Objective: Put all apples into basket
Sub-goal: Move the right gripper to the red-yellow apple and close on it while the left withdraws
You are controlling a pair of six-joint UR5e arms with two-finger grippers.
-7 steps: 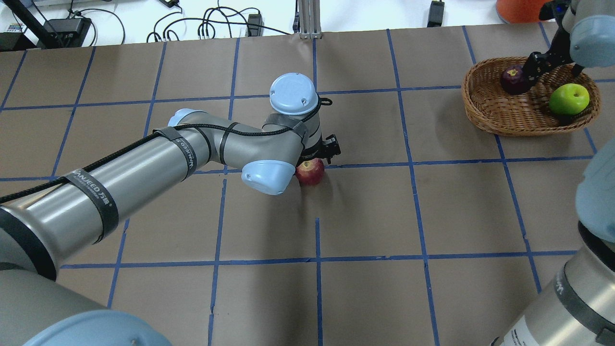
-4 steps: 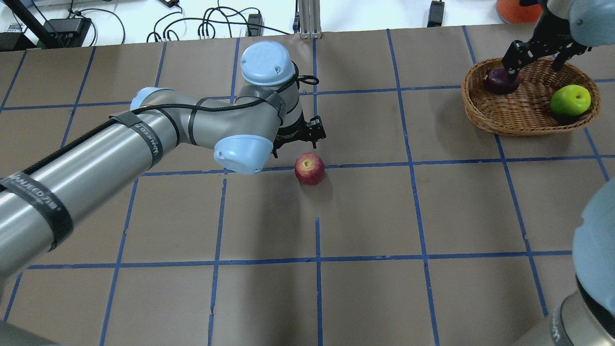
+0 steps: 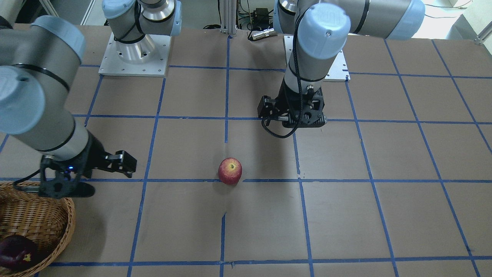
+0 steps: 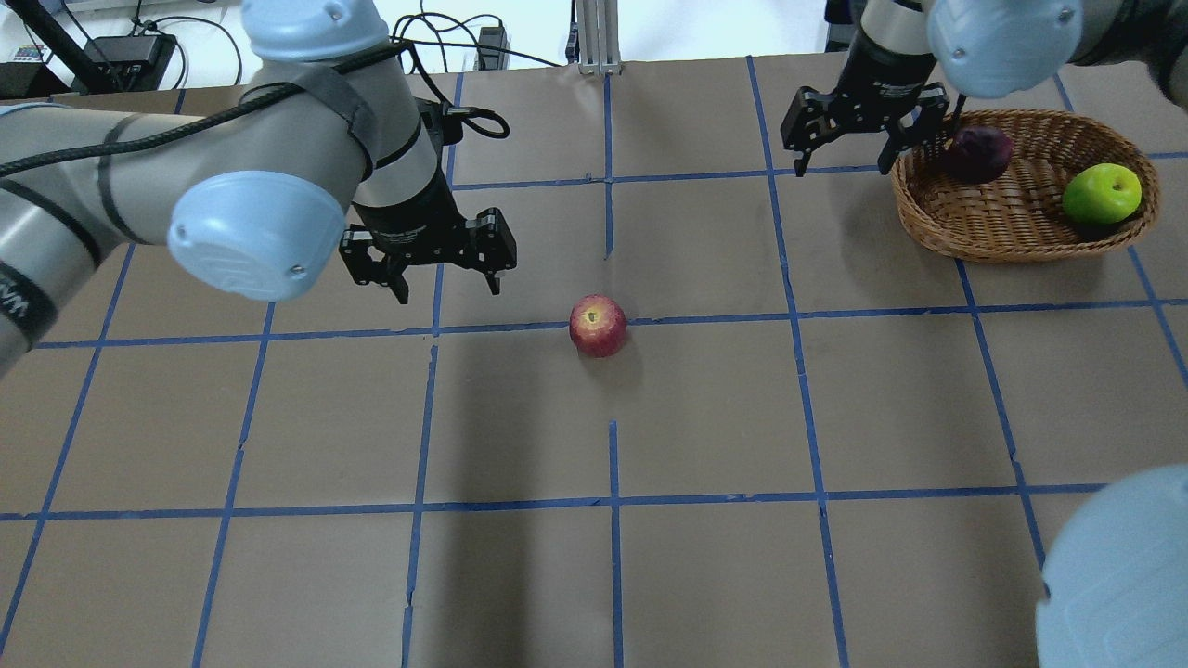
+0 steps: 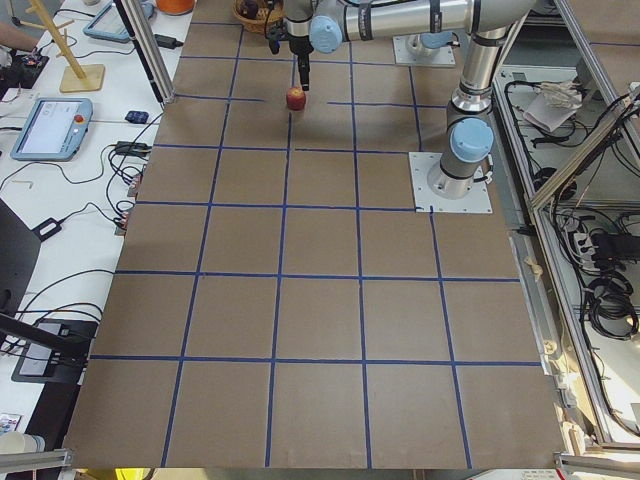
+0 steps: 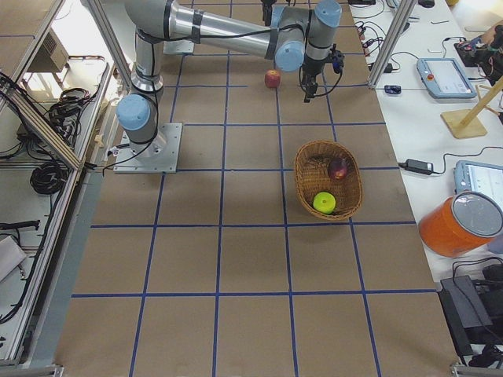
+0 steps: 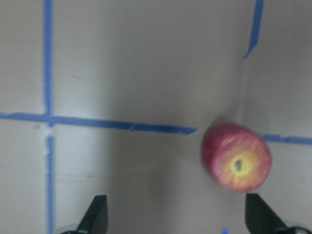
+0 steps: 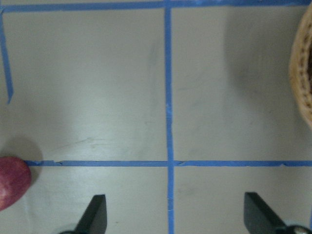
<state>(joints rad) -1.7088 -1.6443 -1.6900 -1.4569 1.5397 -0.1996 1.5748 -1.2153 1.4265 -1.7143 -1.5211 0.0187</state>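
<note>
Left gripper (image 4: 446,289): jaws spread wide, nothing between them. It hung above the table (image 4: 705,575), near the red apple (image 4: 598,326) but clear of it.

Right gripper (image 4: 846,167): jaws also wide apart and empty, hovering just outside the near end of the basket (image 4: 956,243).

Red apple sat alone on a blue tape line (image 4: 724,320) near the table's middle, stem dimple up.

Basket stood at the far right of the table in the overhead view. It held the maroon apple (image 4: 977,154) at one end and the green apple (image 4: 1101,193) at the other, well apart.
</note>
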